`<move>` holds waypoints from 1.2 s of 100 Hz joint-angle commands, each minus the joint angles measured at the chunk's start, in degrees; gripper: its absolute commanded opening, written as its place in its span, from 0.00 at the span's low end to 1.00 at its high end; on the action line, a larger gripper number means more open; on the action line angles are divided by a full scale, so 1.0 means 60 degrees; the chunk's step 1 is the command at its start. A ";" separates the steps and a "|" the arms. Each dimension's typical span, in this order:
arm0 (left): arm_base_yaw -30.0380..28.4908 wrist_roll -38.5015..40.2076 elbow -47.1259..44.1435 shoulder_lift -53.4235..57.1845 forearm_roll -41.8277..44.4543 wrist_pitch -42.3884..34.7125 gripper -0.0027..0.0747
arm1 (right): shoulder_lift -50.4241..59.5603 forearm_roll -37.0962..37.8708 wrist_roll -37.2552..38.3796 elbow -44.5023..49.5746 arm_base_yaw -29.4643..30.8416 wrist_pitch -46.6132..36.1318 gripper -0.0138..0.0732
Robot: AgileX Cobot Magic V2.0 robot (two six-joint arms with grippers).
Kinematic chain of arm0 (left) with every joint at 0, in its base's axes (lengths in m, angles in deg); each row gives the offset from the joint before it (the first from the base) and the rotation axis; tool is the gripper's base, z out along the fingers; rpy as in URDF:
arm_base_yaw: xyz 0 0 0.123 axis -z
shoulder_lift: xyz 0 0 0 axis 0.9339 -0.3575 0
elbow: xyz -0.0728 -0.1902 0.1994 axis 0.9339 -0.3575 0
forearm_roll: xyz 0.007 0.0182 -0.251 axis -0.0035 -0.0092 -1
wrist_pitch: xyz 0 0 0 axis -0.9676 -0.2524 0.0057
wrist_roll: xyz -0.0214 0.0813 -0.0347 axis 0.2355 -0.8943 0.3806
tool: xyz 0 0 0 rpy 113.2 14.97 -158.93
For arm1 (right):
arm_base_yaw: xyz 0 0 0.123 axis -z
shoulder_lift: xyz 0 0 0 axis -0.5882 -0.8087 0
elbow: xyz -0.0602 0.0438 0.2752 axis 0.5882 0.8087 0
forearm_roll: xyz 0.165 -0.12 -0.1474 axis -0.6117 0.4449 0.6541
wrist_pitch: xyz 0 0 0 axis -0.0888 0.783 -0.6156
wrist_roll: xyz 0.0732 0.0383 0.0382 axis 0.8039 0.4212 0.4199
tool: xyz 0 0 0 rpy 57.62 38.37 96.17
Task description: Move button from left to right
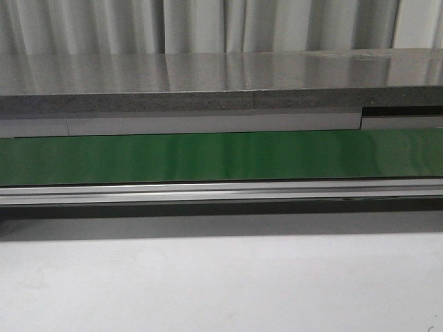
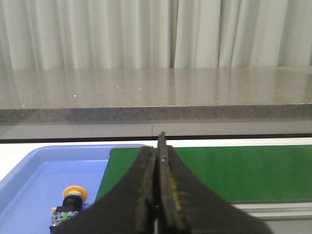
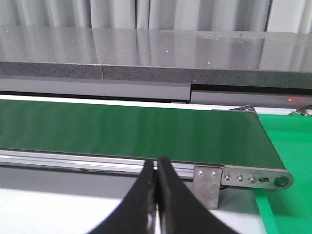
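the button [image 2: 71,202] lies in the blue tray [image 2: 29,170], just beside the left gripper [image 2: 157,185], whose jaws are pressed together; spread them first, then descend over its yellow cap. the right gripper [image 3: 157,195] jaws are also pressed together.

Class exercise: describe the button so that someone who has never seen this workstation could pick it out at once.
Find the long green conveyor belt that runs across the bench. At its left end sits a shallow blue tray, and the button lies in it, close to the shut left claw. It is the only item visible in the tray: a round yellow cap on a black blocky body.
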 commanded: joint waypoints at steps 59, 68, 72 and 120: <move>0.0056 0.0111 0.6533 -0.4972 -0.0374 0.7478 0.01 | 0.0190 -0.0008 -0.0026 -0.0170 0.0007 -0.0763 0.08; 0.0056 0.0111 0.6994 -0.5418 -0.0416 0.8186 0.01 | 0.0190 -0.0008 -0.0026 -0.0170 0.0007 -0.0763 0.08; 0.0056 0.0111 0.7085 -0.5565 -0.0416 0.8320 0.01 | 0.0190 -0.0008 -0.0026 -0.0170 0.0007 -0.0763 0.08; 0.0056 0.0111 0.7128 -0.5708 -0.0350 0.8596 0.26 | 0.0190 -0.0008 -0.0026 -0.0170 0.0007 -0.0763 0.08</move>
